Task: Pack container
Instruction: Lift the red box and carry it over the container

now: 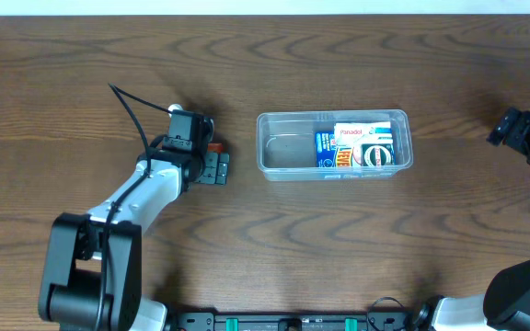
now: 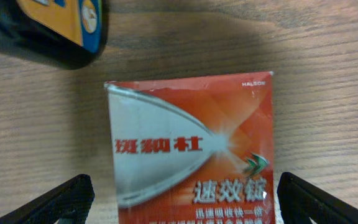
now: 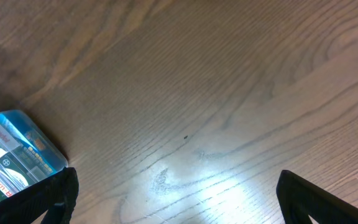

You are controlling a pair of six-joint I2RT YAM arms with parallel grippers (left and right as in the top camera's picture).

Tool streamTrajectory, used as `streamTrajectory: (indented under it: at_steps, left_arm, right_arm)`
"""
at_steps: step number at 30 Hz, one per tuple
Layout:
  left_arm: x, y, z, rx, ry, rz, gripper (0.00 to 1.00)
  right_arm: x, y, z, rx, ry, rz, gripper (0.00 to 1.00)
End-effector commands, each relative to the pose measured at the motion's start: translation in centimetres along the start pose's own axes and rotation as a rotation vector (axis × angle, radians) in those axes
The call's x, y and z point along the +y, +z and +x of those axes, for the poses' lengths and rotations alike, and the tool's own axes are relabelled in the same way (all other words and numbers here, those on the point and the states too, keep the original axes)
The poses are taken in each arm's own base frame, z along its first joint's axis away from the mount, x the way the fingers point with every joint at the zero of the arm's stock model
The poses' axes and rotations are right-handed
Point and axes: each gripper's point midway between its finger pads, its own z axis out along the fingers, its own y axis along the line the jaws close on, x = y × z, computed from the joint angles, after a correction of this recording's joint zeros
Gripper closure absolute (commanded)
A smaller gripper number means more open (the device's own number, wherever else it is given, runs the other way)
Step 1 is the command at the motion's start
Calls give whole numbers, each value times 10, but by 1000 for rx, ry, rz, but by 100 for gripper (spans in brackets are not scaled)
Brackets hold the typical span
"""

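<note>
Wooden surface (image 1: pixel 339 248) carries everything. At left, the left pincer (image 2: pixel 188 202) is spread on either side of a red box (image 2: pixel 191 143), clear of its edges. In the centre lies the clear container (image 1: pixel 283 147), medicine boxes (image 1: pixel 362 142) in its right half. Far right, the right pincer (image 3: pixel 176 199) hangs spread wide.

The container (image 1: pixel 283 152) is a clear plastic tub, rectangular with rounded corners and a raised rim; it sits upright and uncovered on the wooden table (image 1: pixel 385 257), a little right of centre, its long side running left to right. Its right half is filled with small packs lying flat: a white-and-red Panadol box (image 1: pixel 361 132), a blue box (image 1: pixel 324 147) beside it, and a white pack (image 1: pixel 381 154). The left half shows bare floor.
</note>
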Motion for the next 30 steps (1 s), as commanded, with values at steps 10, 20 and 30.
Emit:
streamTrajectory:
  at_steps: [10, 20, 30]
  left_arm:
    - [-2, 22, 4, 19, 29, 1, 9]
    - [-2, 9, -7, -24, 28, 3, 31]
    - [-4, -43, -33, -152, -112, 21, 32]
  right_arm:
    - [-3, -4, -4, -16, 17, 8, 1]
    - [-3, -4, -4, -16, 17, 8, 1]
    - [-3, -4, -4, -16, 17, 8, 1]
